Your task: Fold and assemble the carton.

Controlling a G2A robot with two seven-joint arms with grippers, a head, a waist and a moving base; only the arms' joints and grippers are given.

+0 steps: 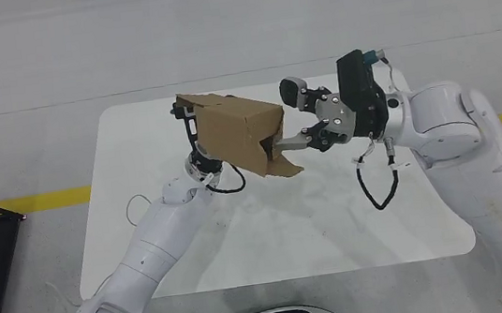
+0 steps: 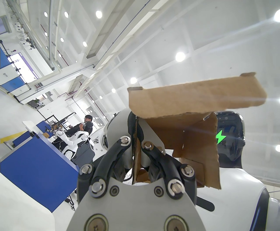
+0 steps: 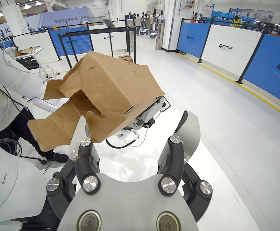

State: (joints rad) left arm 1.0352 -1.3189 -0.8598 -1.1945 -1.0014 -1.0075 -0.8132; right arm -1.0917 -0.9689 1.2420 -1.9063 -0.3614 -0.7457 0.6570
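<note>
Item one: we recorded a brown corrugated-cardboard carton (image 1: 233, 128) (image 2: 192, 100) (image 3: 113, 87), a partly formed rectangular sleeve. It was held off the surface, tilted, above the far middle part of a white, round-cornered rectangular table (image 1: 290, 246). Item two: the left gripper (image 1: 187, 117) (image 2: 136, 129) sat at the carton's end away from the right arm. Its two fingers were clenched on the edge of one cardboard wall, which ran between them in the left wrist view, and a long cardboard panel spread crosswise beyond the fingertips. Item three: the right gripper (image 1: 289, 116) (image 3: 133, 122) sat at the carton's opposite, open end, its fingers spread wide and grasping nothing. One finger (image 3: 79, 131) lay close against the lower edge of that open end, though we could not confirm contact. The other finger (image 3: 188, 124) stood well apart from the cardboard. Item four: the flaps of the open end were unfolded. We noted a lower flap (image 1: 282, 164) (image 3: 51, 131) hanging out toward the table and a side flap (image 3: 54, 89) splayed outward. Item five: a black cable (image 1: 378, 193) looped beneath the right arm over the table. Item six: a yellow stripe (image 1: 48, 197) ran along the grey floor beside the table's left edge.
</note>
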